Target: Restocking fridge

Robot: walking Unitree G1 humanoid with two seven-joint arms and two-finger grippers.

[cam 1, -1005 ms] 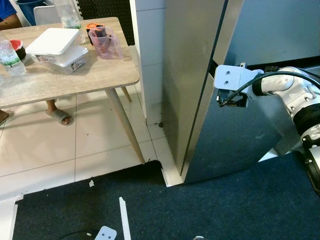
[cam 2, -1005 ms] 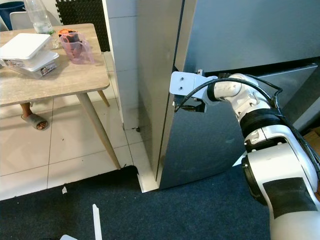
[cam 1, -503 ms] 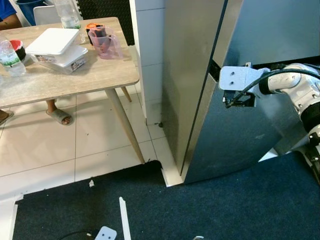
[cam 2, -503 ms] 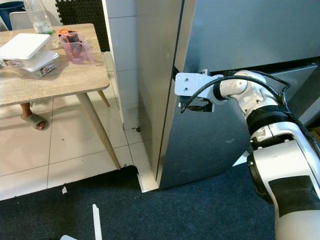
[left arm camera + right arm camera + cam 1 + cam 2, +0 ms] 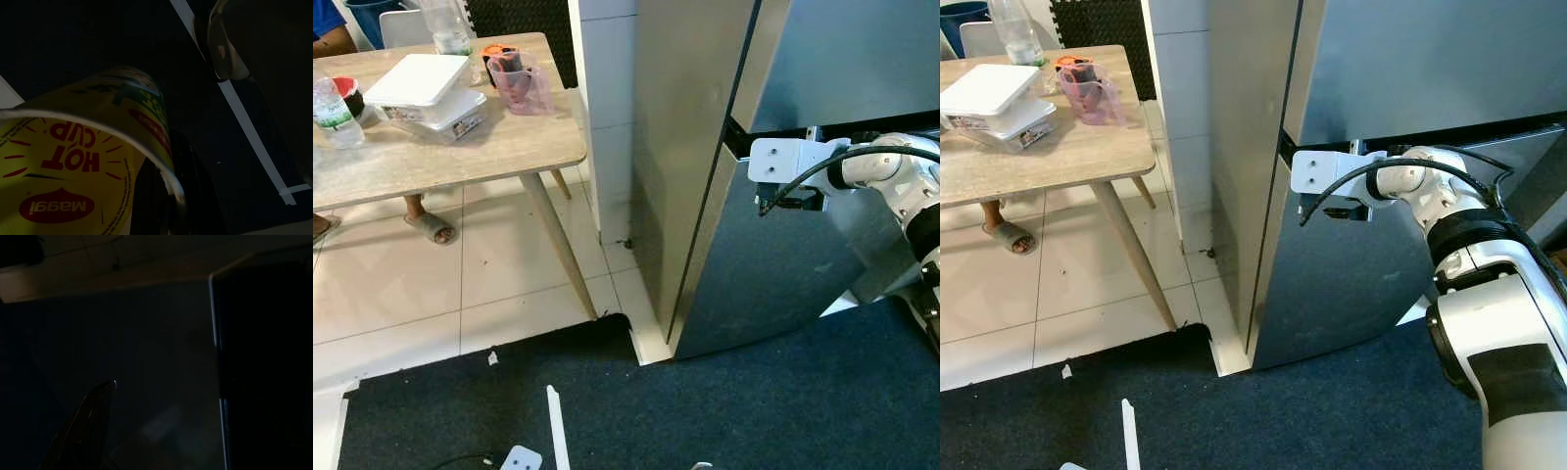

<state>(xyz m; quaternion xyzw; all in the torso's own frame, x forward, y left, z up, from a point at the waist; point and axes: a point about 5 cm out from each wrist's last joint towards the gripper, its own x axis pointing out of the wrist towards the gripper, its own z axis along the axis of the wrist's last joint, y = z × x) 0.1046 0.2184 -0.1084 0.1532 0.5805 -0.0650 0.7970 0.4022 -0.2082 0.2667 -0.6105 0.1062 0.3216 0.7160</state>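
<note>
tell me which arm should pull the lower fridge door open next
Right. The right claw is already up at the top edge of the lower fridge door, at the gap under the upper door. The left claw is down low, holding a yellow noodle cup.

Home kitchen/dining corner: steel fridge (image 5: 705,176) against white tiled wall (image 5: 605,98), wood-top dining table (image 5: 460,157) with food containers (image 5: 426,93), water bottles (image 5: 331,110), plastic jug (image 5: 521,86); tile floor (image 5: 431,294), dark carpet (image 5: 754,411).
</note>
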